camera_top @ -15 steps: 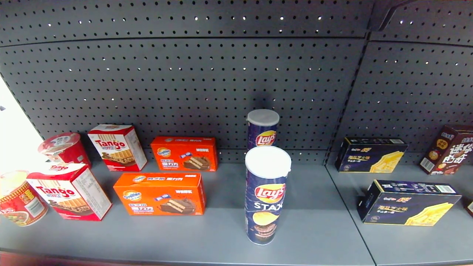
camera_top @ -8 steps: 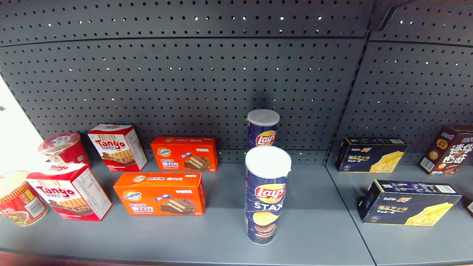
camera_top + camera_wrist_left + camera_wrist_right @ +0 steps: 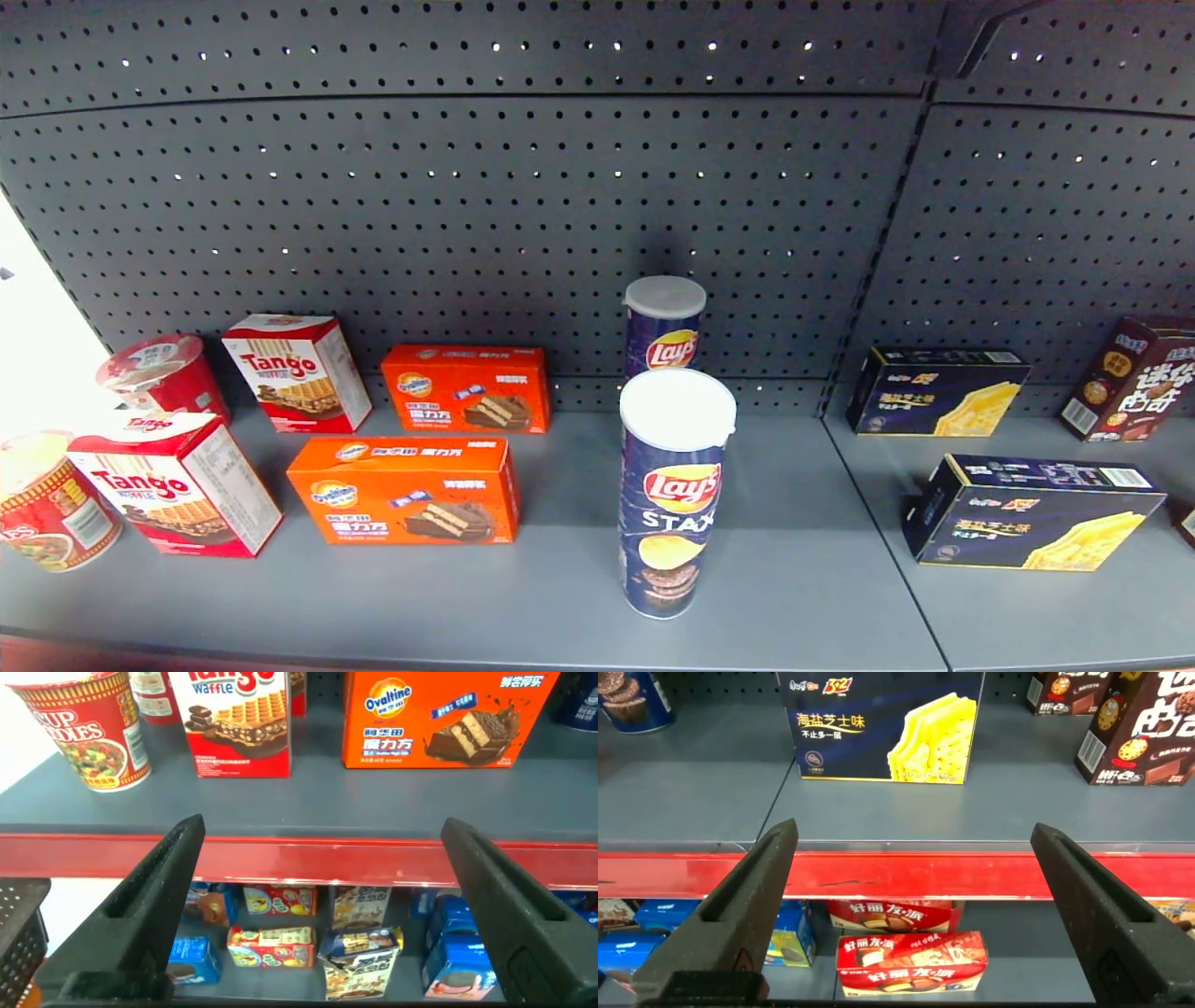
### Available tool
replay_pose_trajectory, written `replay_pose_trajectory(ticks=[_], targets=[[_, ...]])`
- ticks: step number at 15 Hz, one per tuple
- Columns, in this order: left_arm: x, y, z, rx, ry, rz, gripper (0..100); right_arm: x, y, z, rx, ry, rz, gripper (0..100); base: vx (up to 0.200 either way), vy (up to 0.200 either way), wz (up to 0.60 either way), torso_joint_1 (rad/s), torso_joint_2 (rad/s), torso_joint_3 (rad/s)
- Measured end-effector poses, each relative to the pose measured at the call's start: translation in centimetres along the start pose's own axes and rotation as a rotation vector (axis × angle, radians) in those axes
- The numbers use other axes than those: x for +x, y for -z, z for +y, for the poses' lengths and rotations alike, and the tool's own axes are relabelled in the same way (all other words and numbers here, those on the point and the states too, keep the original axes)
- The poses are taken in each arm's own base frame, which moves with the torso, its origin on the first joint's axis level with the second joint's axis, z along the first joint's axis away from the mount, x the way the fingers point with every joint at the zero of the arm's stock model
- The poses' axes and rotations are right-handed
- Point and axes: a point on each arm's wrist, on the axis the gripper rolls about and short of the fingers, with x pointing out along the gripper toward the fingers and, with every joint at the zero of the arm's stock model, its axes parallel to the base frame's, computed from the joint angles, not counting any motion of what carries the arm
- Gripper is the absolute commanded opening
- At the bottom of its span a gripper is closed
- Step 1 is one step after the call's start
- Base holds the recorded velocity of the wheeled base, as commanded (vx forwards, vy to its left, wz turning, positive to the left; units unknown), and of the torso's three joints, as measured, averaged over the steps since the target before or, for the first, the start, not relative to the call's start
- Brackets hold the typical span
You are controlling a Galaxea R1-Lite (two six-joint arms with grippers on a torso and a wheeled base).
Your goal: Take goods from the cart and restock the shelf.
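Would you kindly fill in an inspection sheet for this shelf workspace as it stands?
Surface: grey shelf, with gaps between goods.
Job's things: front chip can and rear chip can upright, in line; front orange box, rear orange box; front cracker box.
Clutter: nothing seen.
Grippers: left gripper and right gripper open, empty, facing the shelf's red edge.
Cables: nothing seen.
Surroundings: perforated back panel; boxes on the shelf below.

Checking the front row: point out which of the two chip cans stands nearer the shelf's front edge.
The front chip can, right of the front orange box; the rear chip can stands directly behind it, close to the pegboard.
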Motion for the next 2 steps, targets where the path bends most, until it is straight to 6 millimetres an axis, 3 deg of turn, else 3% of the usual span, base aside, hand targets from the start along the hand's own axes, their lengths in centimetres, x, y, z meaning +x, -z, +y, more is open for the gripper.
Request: replay_pose_trajectory(ticks=[2], targets=[[0.00, 0.00, 0.00, 0.000, 0.000, 0.000, 100, 0.00, 0.00, 0.00, -0.003, -0.002, 0.000, 100, 0.000, 0.000, 0.00, 0.000, 0.00, 0.000]])
